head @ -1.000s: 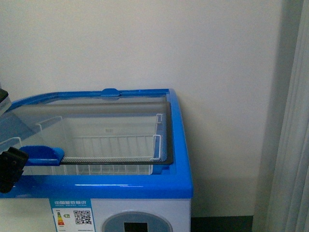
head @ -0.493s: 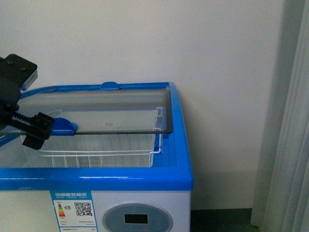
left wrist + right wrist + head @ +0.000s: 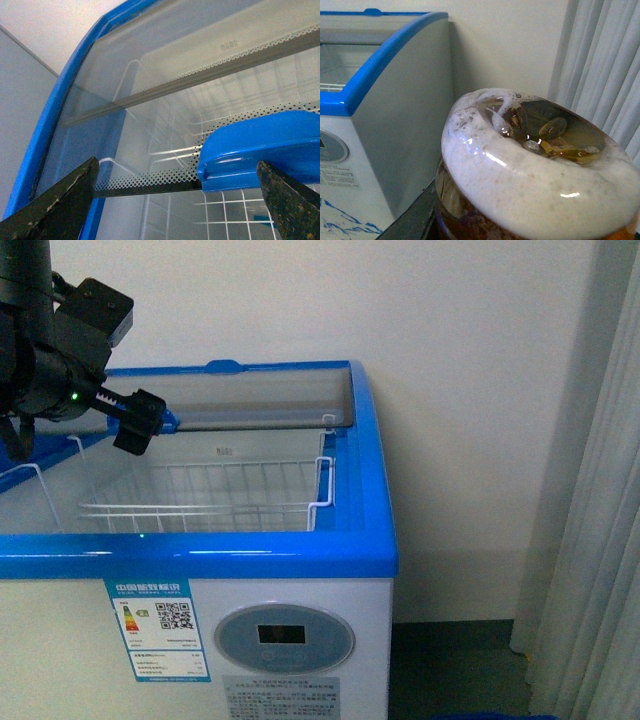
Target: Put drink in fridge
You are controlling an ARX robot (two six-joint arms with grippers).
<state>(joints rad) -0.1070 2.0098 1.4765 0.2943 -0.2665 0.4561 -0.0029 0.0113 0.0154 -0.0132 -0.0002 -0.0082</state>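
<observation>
The fridge (image 3: 300,640) is a white chest with a blue rim (image 3: 372,470) and a round grey display. Its glass lid (image 3: 260,400) is slid toward the wall, leaving the front open over a white wire basket (image 3: 200,490). My left gripper (image 3: 138,422) stands open at the lid's blue handle (image 3: 170,422). In the left wrist view the handle (image 3: 260,150) lies between the dark fingers (image 3: 60,205). My right gripper (image 3: 520,220) is shut on the drink (image 3: 540,165). The drink's foamy amber base fills the right wrist view, beside the fridge's side wall (image 3: 405,115). Its label and cap are hidden.
A white wall runs behind the fridge. Pale curtains (image 3: 600,520) hang to the right, also seen as curtains (image 3: 605,65) in the right wrist view. A strip of dark floor (image 3: 450,670) shows between fridge and curtain. An energy label (image 3: 158,640) is on the fridge front.
My left arm has risen into view and moved toward the wall with the blue handle. The glass lid has slid back, so the opening over the basket is wider.
</observation>
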